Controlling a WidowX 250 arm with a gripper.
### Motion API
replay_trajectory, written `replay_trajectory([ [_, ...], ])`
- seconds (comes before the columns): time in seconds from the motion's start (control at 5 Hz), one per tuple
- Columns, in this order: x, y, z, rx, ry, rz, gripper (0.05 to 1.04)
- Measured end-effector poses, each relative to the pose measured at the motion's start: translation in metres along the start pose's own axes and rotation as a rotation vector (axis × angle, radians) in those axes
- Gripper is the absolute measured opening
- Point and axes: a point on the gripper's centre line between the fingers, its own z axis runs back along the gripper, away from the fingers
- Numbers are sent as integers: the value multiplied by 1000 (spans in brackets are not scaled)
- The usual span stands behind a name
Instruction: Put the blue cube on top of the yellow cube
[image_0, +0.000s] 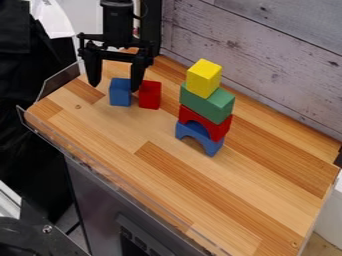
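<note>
Bench: wood-strip top, running from the near edge all the way back to the planks.
Tower: closest stuff to the camera. Blue arch at the bottom, red arch on that, then a green block.
Yellow cube: sitting right on top of the green block, so that's the drop spot, and a pretty high one. I'd say it wants a gentle, centered set-down, since a nudge could bring the lot down.
Red cube: on the wood just beside the blue one, to its right as we look at it. Kinda in the way for a finger, tbh.
Blue cube: down on the bench, off to the left of the tower and well apart from it.
Pincer: hanging over the blue cube's spot, fingers apart, nothing clamped. One finger is left of the cube with some gap, the other is by its right side, near the red cube. Can't tell if that one touches either. Looks like the grasp is the step in hand; I'd center on blue before squeezing, or red might get shoved.
Wall: greyish wood planks at the back.
</note>
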Motion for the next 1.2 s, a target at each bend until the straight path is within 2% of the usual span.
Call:
replay_trajectory([
  [0.2, 2, -1, -3, -14, 3, 0, 1001],
  [0.8, 8, 6, -35, -54, 76, 30, 1001],
  [1.0, 12, 6, -38, -62, 78, 33, 975],
  [1.2, 15, 7, -38, -57, 61, 42, 674],
])
